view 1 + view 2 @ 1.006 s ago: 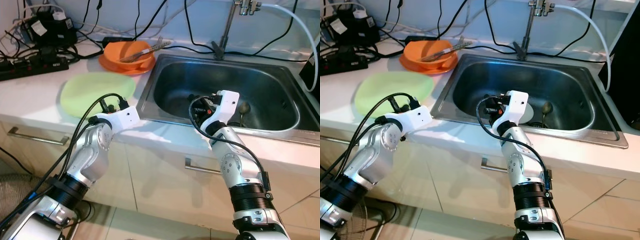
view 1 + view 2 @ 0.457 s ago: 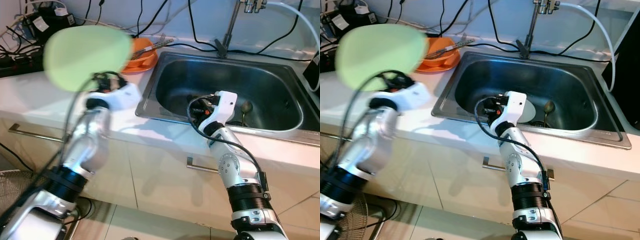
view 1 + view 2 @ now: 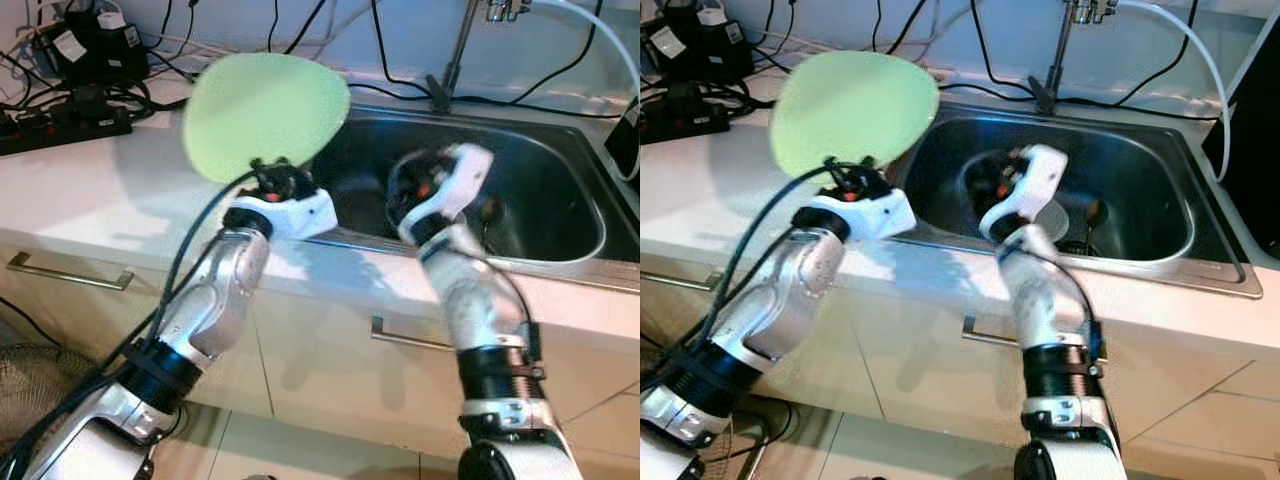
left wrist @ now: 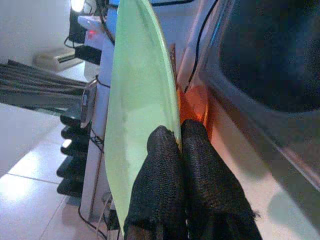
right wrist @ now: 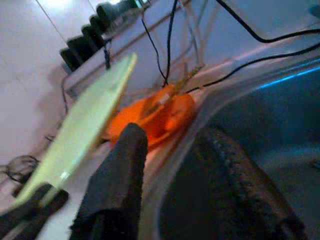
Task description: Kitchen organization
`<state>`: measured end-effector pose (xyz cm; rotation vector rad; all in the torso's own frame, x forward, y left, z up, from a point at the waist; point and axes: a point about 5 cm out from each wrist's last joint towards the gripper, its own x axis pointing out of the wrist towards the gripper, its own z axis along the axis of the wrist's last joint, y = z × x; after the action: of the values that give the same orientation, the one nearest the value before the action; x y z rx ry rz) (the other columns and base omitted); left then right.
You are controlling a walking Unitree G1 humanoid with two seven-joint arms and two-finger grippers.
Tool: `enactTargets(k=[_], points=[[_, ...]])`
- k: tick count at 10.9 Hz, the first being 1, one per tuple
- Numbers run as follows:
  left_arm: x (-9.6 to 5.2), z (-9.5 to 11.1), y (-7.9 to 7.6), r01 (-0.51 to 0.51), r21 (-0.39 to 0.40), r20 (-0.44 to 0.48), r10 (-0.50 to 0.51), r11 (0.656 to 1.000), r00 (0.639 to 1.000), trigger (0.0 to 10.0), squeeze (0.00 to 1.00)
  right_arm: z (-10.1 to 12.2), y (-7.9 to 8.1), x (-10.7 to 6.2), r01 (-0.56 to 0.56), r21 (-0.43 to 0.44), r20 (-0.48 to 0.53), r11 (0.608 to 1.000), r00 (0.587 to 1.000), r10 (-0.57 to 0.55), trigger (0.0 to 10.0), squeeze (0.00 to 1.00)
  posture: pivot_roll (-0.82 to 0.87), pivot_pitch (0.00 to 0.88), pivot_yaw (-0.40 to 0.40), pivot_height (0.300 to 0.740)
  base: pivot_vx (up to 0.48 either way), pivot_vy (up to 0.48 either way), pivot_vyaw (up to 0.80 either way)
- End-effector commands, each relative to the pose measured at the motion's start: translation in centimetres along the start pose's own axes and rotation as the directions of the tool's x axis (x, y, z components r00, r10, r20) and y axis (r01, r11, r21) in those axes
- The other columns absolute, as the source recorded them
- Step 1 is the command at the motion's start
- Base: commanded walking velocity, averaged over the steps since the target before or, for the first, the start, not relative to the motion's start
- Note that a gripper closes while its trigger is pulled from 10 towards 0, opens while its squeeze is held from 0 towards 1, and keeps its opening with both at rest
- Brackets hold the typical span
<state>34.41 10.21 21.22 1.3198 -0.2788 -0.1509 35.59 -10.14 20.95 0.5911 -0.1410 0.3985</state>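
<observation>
A white worktop (image 3: 120, 190) runs across the upper half of the frame, above cabinet fronts with metal handles. Set into its right part is a stainless steel sink (image 3: 560, 190), with a faucet (image 3: 455, 60) rising at its back rim. In the upper left corner a black power strip (image 3: 60, 130) and a tangle of black cables (image 3: 90, 95) lie on the surface. An orange dish (image 5: 165, 112) sits on the worktop just beside the sink's rim.

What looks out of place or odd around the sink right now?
The round pale green plate is off the counter, held up on edge at the steel sink's left rim, pinched at its rim by the left gripper. A tangle of black cables and a power strip lie beside the sink.
</observation>
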Motion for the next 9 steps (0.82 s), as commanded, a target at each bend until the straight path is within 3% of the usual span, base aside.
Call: enactTargets(k=[1,4,5,6,9], points=[[0.4,0.8,1.1,-0.039,0.009,0.043,0.038,0.999,0.998,10.0,0.00,0.9,0.6,0.3,-0.022,0.032,0.023,0.999,1.000,0.021,10.0,1.00,0.17,0.027,0.006,0.740,0.000,0.000,0.00],[0.6,1.4,0.6,-0.012,0.008,0.085,0.012,1.000,0.996,10.0,0.00,1.1,0.8,0.2,-0.040,0.091,0.022,0.995,0.999,0.038,10.0,1.00,0.17,0.018,0.012,0.740,0.000,0.000,0.00],[0.5,1.9,0.2,0.001,0.000,0.109,-0.001,1.000,0.994,10.0,0.00,0.9,1.0,0.2,-0.041,0.104,0.014,0.994,0.999,0.039,10.0,0.62,0.17,0.011,0.012,0.740,0.000,0.000,0.00],[0.4,2.5,-0.2,0.021,-0.003,0.148,-0.021,1.000,0.989,10.0,0.00,0.8,1.1,0.2,-0.040,0.120,0.004,0.992,0.999,0.040,10.0,0.00,0.17,0.009,0.012,0.740,0.000,0.000,0.00],[0.4,3.7,-0.3,0.028,-0.017,0.198,-0.024,0.999,0.980,10.0,0.00,0.5,1.1,0.2,-0.037,0.123,-0.008,0.992,0.999,0.038,10.0,0.00,0.17,0.004,0.010,0.740,0.000,0.000,0.00]])
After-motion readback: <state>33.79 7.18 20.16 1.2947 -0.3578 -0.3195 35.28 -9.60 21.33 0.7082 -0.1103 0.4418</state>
